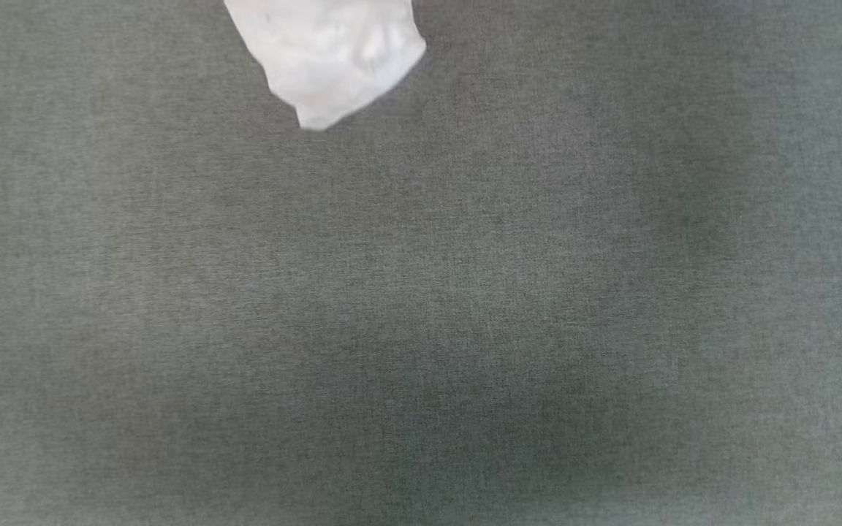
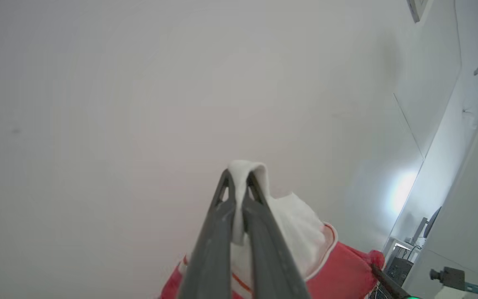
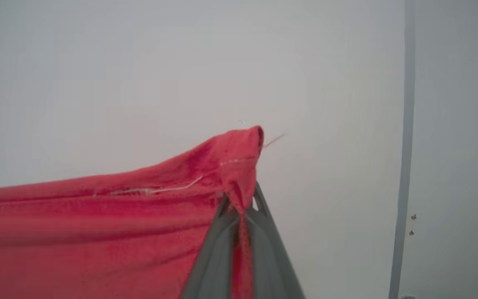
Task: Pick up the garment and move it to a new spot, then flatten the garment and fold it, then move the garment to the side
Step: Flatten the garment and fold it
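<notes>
Left claw [image 2: 238, 176] tight around garment [image 2: 297, 226], seemingly

From the head view I see a grey woven cloth surface [image 1: 465, 329] running left to right, near to far; the left wrist view gives a plain white wall [image 2: 139, 104], with a monitor [image 2: 431, 222] and a small dark camera [image 2: 446, 275] far off, blurry; the right wrist view adds a grey upright strip [image 3: 405, 124].

The soft, thin red jersey-style garment [image 3: 98, 232] with white sleeves is held up at two places. A fold of white sleeve is pinched in the left gripper [image 2: 237, 176], with red body and white-edged trim bunched beneath it. A stitched red edge is clamped in the right gripper [image 3: 241, 197], and the cloth sags away leftward in that view. A crumpled white sleeve end dangles at the top edge of the head view.
</notes>
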Motion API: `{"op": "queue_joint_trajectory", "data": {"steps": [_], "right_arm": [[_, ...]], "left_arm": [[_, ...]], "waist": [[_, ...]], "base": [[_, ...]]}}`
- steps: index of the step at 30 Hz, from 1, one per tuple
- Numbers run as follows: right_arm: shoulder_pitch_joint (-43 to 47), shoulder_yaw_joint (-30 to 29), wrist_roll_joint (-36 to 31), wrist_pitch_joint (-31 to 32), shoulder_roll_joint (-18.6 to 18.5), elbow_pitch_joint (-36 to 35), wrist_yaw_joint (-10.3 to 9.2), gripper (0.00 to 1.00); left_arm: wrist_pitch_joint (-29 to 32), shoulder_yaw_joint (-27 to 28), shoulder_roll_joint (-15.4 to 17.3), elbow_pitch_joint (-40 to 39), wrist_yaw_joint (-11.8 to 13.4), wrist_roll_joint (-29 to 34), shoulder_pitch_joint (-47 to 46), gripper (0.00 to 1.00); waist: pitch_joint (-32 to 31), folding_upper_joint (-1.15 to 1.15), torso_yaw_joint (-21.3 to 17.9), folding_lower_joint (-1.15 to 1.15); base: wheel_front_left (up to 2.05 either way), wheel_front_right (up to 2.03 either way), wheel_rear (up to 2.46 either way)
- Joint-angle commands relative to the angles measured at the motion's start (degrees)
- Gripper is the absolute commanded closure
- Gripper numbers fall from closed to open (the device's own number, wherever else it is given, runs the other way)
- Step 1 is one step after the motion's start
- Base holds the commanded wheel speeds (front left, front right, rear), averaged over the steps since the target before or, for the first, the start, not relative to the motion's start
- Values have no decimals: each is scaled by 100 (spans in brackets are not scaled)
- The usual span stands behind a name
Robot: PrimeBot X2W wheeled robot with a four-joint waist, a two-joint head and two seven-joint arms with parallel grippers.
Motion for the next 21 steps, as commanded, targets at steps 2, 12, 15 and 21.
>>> {"op": "queue_joint_trajectory", "data": {"steps": [2,12,15,21], "right_arm": [[199,98,32,-41,-102,106,-32,100],[2962,1422,1206,572,-596,-658,-18,100],[3967,1600,1555,793,-792,-1207,-18,100],[5861,1441,1977,1461,-1014,-2459,-19,100]], "left_arm": [[-8,-86,28,-200,15,-64,321,100],[-282,-772,20,-1351,13,-62,3567,100],[-306,-804,-160,-1461,13,112,4412,100],[-309,-379,-552,-1915,13,439,5903,100]], "waist": [[-76,0,50,0],[-630,0,223,0],[-767,0,287,0],[-1005,0,459,0]], "base": [[0,0,0],[0,0,0],[0,0,0],[0,0,0]]}}
